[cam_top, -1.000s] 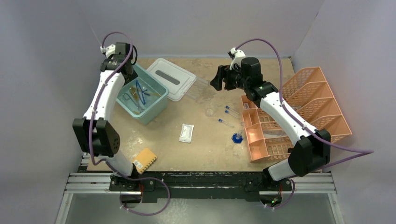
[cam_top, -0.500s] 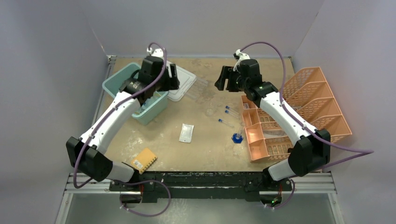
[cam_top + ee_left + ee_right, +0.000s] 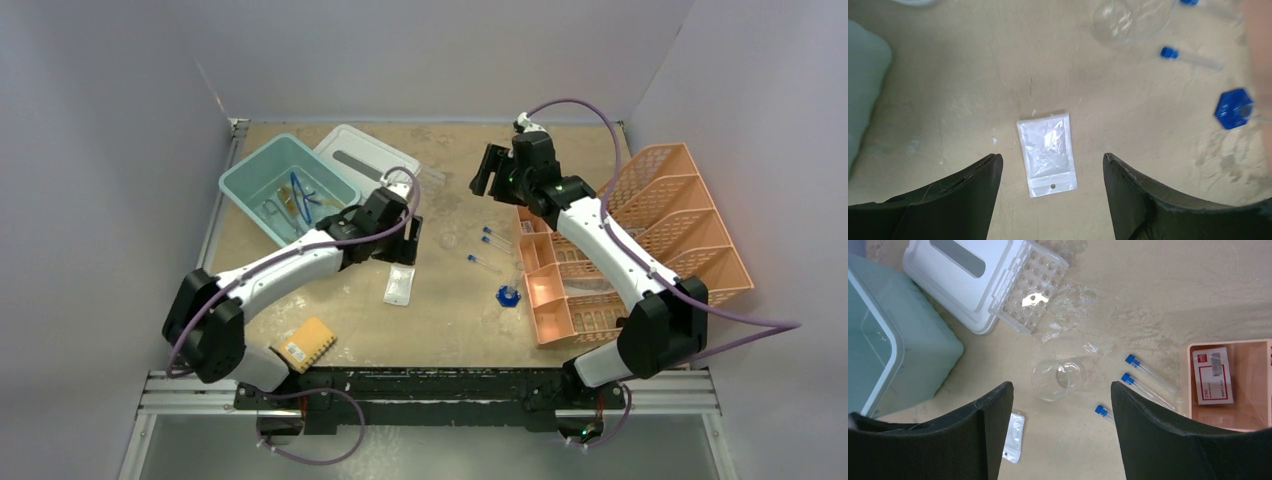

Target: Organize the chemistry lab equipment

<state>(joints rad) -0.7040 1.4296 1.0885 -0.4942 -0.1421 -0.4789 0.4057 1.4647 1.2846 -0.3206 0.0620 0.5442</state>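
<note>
On the tan tabletop (image 3: pixel 450 310) the white packet (image 3: pixel 1047 152) lies flat beneath the left gripper (image 3: pixel 402 243), spread and empty like the right gripper (image 3: pixel 490 172), so descend straight, straddle its narrow width and close gently, as thin film probably slides.

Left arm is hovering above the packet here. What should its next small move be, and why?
Probably lower the left claw straight down and close on the white packet. The packet lies flat, roughly centred under the open claw, and is not yet touched.
</note>
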